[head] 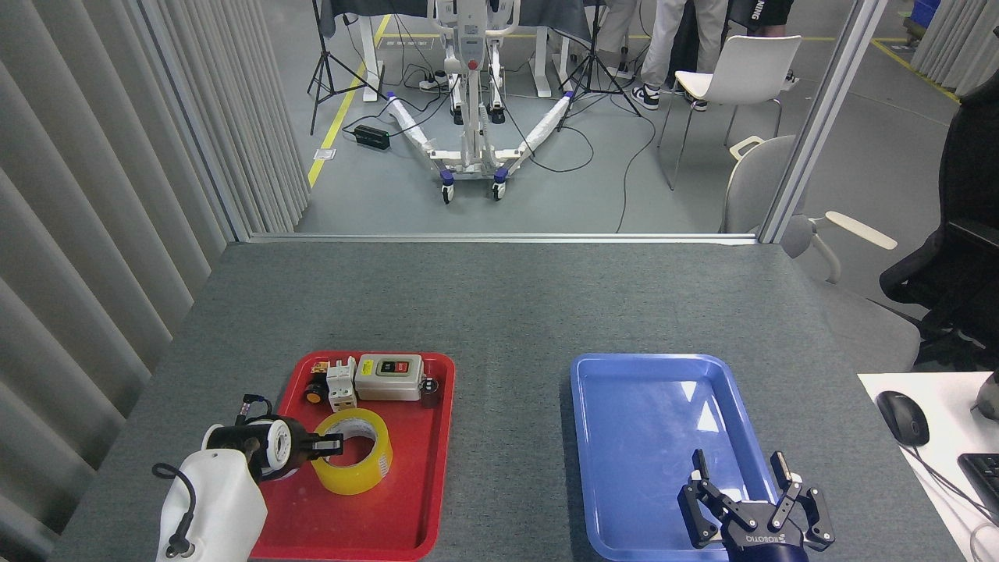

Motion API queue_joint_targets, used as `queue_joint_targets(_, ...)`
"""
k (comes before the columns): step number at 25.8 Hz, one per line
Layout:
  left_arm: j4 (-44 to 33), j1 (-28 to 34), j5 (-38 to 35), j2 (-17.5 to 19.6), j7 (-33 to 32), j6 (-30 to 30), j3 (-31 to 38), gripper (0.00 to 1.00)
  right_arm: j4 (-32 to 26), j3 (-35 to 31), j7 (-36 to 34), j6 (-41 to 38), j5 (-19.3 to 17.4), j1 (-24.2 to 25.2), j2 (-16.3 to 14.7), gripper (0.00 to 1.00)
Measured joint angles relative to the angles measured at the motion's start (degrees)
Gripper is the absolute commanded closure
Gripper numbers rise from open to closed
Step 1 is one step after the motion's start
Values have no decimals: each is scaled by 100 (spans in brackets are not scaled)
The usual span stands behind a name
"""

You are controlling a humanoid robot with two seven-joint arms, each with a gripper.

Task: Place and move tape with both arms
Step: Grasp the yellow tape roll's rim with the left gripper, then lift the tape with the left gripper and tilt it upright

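1. Tape (352, 451): lies in red tray (406, 515), near side of the switch box (389, 378)
2. Left gripper (332, 446): clenched on tape's left wall; step, pickup
3. Right gripper (741, 476): fingers spread, empty, over blue tray (624, 390)
4. Next: lift clear, carry toward blue tray

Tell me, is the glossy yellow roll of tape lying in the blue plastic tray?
No, the glossy yellow roll of tape sits in the red plastic tray; the blue plastic tray holds nothing.
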Motion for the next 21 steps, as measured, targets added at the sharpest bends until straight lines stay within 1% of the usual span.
queue_joint_targets(2,-6,-2,16,2,0,-13,2,64,0,-2,4,0,0,-1,-3,0)
queue_joint_targets(3,-14,-3,25,2,0,-33,3,64,1,-2,5,0,0,-1,-4,0)
queue_joint_targets(5,-31,-3,58,9,0,-43,7,70,5,-2,5,0,0,-3,-6,0)
queue_joint_targets(9,-105,-3,279,43,-2,-53,30,77,19,0,5,0,0,-5,-9,0)
queue_joint_targets(14,-227,-3,586,105,2,-52,91,83,33,1,6,0,0,-6,-13,0)
queue_joint_targets(16,-310,16,731,126,-5,-76,155,83,35,1,6,0,0,-7,-17,0)
queue_joint_targets(18,-457,43,1062,144,-32,-191,251,81,35,0,10,-3,0,-13,-24,0)
queue_joint_targets(21,-784,198,1925,170,-176,-600,508,82,35,-9,26,-3,0,-34,-34,0)
